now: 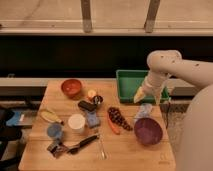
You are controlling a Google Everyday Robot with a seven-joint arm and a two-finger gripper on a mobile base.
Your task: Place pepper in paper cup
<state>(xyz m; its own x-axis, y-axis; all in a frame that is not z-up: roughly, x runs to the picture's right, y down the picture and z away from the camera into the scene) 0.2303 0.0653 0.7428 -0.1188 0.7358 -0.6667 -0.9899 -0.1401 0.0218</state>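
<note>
The pepper (113,125), slim and red-orange, lies on the wooden table (125,155) just left of the dark purple grape bunch (119,118). The paper cup (76,123), white and round, stands upright to the pepper's left, near the blue cup (54,131). My gripper (141,95) hangs at the end of the white arm over the front right part of the green tray (131,82). It is well above and to the right of the pepper and holds nothing that I can see.
An orange-red bowl (71,87) and a small orange-yellow fruit (91,93) sit at the back. A purple bowl (148,131) is at the front right and a light blue cloth (145,111) lies behind it. A banana (50,116), a blue sponge (92,119) and utensils (82,144) lie on the left.
</note>
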